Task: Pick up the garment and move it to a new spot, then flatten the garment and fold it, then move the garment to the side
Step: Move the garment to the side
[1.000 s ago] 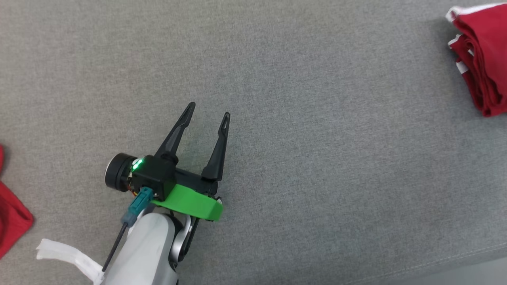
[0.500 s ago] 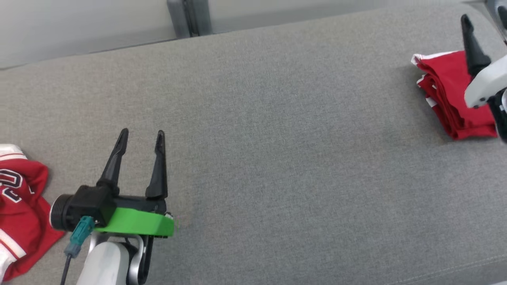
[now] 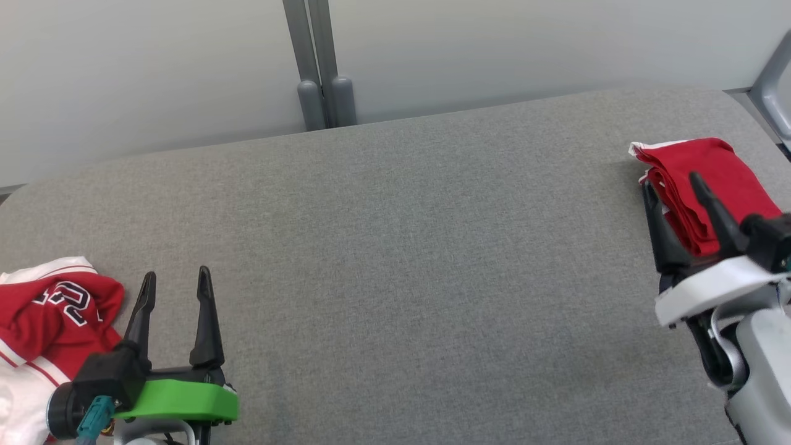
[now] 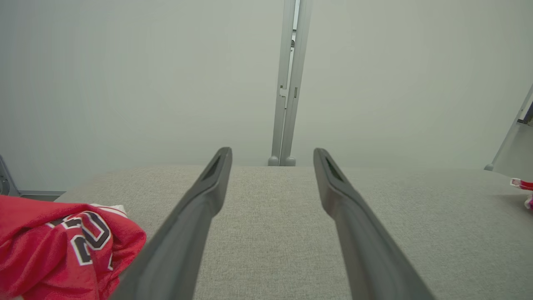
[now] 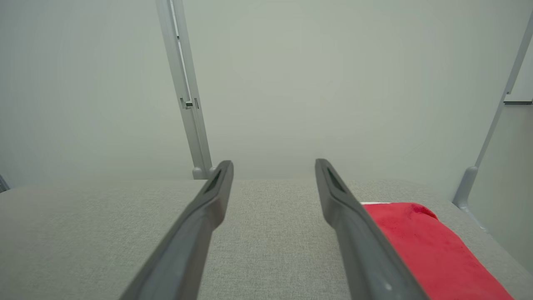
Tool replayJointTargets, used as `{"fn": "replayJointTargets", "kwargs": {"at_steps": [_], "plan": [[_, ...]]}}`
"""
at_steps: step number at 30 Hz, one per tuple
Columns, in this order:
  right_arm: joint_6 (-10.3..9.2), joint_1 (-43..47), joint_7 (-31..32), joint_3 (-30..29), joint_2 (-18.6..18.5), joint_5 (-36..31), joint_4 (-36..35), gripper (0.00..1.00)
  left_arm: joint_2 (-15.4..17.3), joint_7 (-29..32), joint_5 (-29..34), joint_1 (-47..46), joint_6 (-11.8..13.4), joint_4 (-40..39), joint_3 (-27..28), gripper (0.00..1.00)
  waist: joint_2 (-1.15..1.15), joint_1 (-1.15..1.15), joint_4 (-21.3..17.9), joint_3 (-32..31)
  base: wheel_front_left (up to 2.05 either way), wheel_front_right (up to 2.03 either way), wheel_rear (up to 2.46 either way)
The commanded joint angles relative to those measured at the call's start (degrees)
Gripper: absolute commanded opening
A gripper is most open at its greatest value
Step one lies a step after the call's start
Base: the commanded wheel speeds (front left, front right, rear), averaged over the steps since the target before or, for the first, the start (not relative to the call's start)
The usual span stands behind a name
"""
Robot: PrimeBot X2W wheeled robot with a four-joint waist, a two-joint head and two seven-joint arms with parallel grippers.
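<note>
Both empty, fingers spread: left gripper (image 3: 175,272), crumpled red numbered jersey (image 3: 55,315) at 9 o'clock; right gripper (image 3: 670,180), folded red garment (image 3: 710,164) at 2 o'clock.

Grey fabric surface (image 3: 395,247), crumpled jersey (image 3: 49,315) left, folded garment (image 3: 704,164) right

Black tapered fingers (image 3: 207,321), green mount (image 3: 179,400), teal connector (image 3: 97,411)

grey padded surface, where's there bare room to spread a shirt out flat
The wide middle of the grey fabric surface is bare, from the open left gripper across to the open right gripper. Crowded at the ends: the crumpled red numbered jersey at the left, the folded red garment at the right.
</note>
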Motion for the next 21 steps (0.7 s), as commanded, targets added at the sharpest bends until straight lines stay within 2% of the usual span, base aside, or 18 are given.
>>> {"fn": "replayJointTargets", "kwargs": {"at_steps": [1, 8, 21], "plan": [[-0.03, 2.8, -0.2, -0.7, 0.7, -0.8, -1.5, 1.0, -0.2, -0.2, 0.3, 1.3, 0.4, 0.1, 0.7, 1.0, 0.0, 0.0, 0.6, -1.1, 0.0, 0.0, 0.0], [-0.03, 11.4, -0.2, -3.6, 4.2, -2.8, -6.9, 1.0, -1.3, -0.2, 1.8, 3.7, 0.0, 0.3, 2.2, 1.0, 0.0, 0.0, 1.0, -1.7, 0.0, 0.0, 0.0], [-0.03, 13.3, -0.2, -4.2, 6.0, -4.7, -8.3, 1.0, -3.0, -0.2, 3.0, 3.4, -1.7, 1.3, 2.7, 1.0, 0.0, 0.0, 1.0, -1.9, 0.0, 0.0, 0.0]]}}
